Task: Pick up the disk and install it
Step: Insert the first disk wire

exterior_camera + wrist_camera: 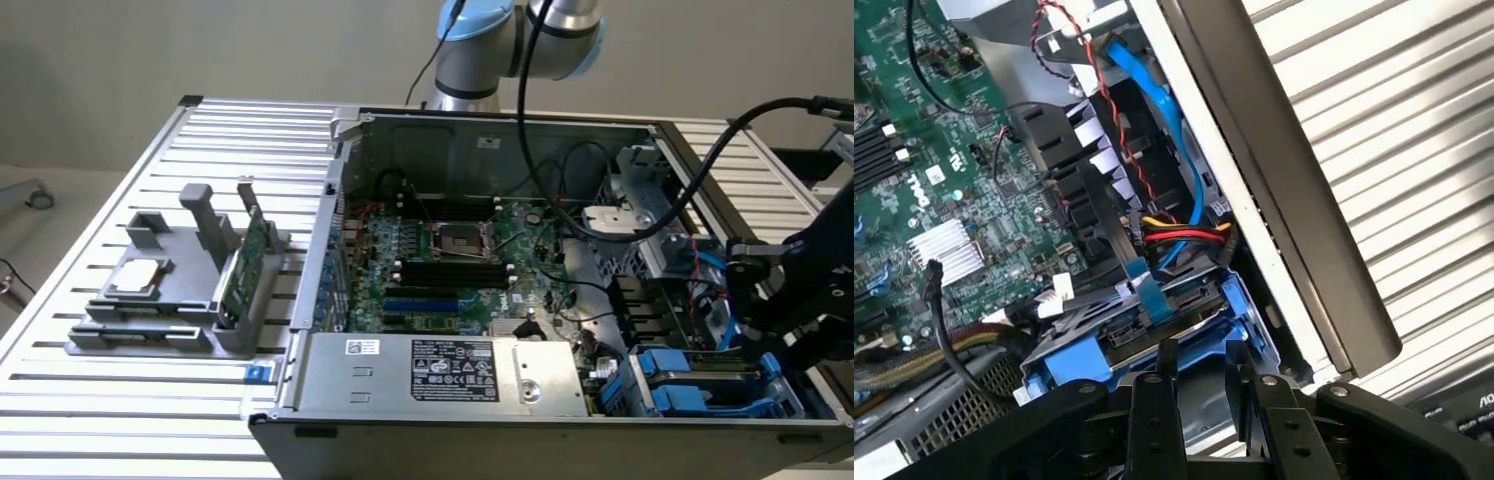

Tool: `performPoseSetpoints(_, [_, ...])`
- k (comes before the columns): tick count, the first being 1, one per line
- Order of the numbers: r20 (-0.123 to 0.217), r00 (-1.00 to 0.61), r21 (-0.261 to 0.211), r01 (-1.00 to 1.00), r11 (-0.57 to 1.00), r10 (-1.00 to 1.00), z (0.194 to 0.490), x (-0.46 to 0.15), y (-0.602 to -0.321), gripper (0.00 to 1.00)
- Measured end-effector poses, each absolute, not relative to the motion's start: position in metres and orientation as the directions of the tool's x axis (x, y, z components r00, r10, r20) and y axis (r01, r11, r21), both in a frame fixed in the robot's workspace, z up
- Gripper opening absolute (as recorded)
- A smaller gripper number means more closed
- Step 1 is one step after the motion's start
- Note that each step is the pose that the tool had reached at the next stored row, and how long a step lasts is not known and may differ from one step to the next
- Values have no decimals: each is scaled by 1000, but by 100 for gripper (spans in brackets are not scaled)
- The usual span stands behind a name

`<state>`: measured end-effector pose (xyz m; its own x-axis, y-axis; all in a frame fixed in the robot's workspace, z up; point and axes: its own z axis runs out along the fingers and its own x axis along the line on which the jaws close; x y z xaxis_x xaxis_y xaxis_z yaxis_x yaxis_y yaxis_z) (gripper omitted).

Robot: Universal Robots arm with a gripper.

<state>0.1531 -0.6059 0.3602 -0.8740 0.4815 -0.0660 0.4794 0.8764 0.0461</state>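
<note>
Claw (pixel 1200 355) at the blue-framed disk (pixel 1154 335) inside the computer case (pixel 1284 210), green motherboard (pixel 964 150) alongside.

The disk (pixel 1139 345) sits framed in a blue plastic carrier, with only its narrow end showing (a dark connector strip between the blue rails, and a thin blue tab crossing it). Its broad faces are hidden. It lies low in a corner of the case (pixel 1284 210), just beside the side wall, its long axis running along that wall.
</note>
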Motion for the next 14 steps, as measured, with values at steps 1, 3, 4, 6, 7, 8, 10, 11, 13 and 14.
performPoseSetpoints(1, [-66,-865,46,495,868,497,359,153,-606,33])
performPoseSetpoints(3, [-66,-846,46,527,848,529,358,153,-606,33])
performPoseSetpoints(4, [-66,-836,46,542,839,544,357,153,-606,33])
performPoseSetpoints(6, [-66,-817,46,571,820,573,355,153,-606,33])
performPoseSetpoints(7, [-66,-809,46,582,812,584,354,153,-606,33])
performPoseSetpoints(8, [-66,-802,46,592,805,594,353,153,-606,33])
performPoseSetpoints(10, [-66,-790,46,608,793,609,351,153,-605,33])
performPoseSetpoints(11, [-66,-784,46,615,787,617,350,153,-605,33])
performPoseSetpoints(13, [-66,-777,46,624,780,626,349,153,-604,33])
performPoseSetpoints(14, [-66,-774,46,627,777,629,349,153,-604,33])
